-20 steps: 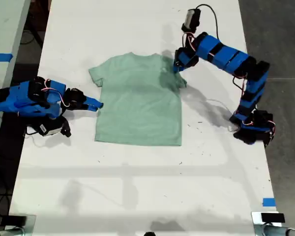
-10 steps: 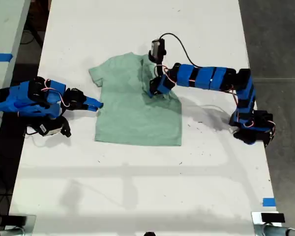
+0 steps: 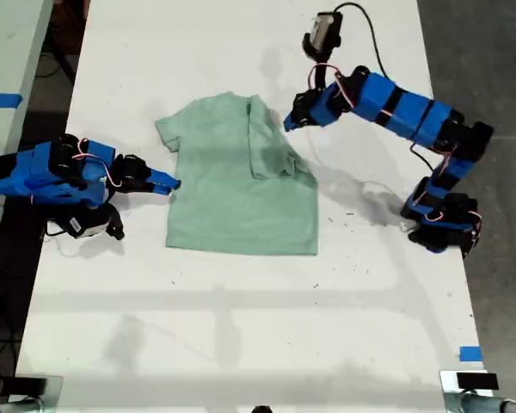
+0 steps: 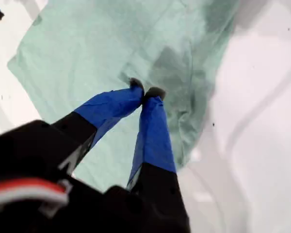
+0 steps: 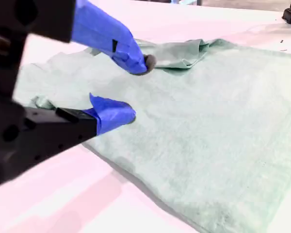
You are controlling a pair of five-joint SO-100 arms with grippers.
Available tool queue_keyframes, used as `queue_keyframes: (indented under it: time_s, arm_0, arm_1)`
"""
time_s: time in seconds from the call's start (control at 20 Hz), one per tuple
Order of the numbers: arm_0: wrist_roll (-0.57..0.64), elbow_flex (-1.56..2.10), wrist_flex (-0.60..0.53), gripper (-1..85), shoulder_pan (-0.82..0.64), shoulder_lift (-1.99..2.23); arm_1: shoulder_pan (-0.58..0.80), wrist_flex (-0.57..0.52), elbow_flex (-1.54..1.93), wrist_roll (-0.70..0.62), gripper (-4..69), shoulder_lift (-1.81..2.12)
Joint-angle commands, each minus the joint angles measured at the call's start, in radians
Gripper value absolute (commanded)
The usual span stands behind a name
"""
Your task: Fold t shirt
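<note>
The shirt (image 3: 241, 176) lies flat mid-desk (image 3: 241, 327), one sleeve folded in. My first claw (image 3: 289, 121), closed and empty, hovers above it; my second claw (image 3: 168, 182), open, should pinch the other sleeve cleanly.

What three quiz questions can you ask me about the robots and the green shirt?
1. True or false: the t shirt has its sleeve on the exterior view's right folded over onto its body.
2. Pick one: my second gripper is A) open, B) shut on the t shirt.
3. Fill in: the table is coloured ____.

Key: 1 true; 2 A; 3 white.
</note>
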Motion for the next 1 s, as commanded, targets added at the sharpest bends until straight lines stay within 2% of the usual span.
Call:
queue_keyframes:
  time_s: [0.0,0.2,0.35,0.4,0.45,0.5,0.6,0.95]
  arm_0:
    - [-0.018,0.006,0.002,12.9,-0.025,0.006]
    - [-0.018,0.006,0.002,12.9,-0.025,0.006]
    - [-0.018,0.006,0.002,12.9,-0.025,0.006]
    - [-0.018,0.006,0.002,12.9,-0.025,0.006]
    - [-0.018,0.006,0.002,12.9,-0.025,0.006]
    - [-0.018,0.006,0.002,12.9,-0.025,0.006]
    - [-0.018,0.005,0.002,13.0,-0.023,0.006]
    - [-0.018,0.006,0.002,13.1,-0.025,0.006]
  arm_1:
    - [-0.046,-0.014,0.29,0.081,1.2,0.391]
    - [-0.173,-0.156,0.864,0.196,1.2,0.854]
    - [-0.272,-0.322,1.305,0.29,1.3,1.177]
    - [-0.279,-0.337,1.453,0.313,1.3,1.35]
    - [-0.279,-0.273,1.586,0.336,1.4,1.582]
    - [-0.264,-0.155,1.723,0.345,1.5,1.782]
    - [-0.244,-0.002,1.761,0.454,1.5,1.772]
    - [-0.255,0.025,1.753,0.506,1.5,1.77]
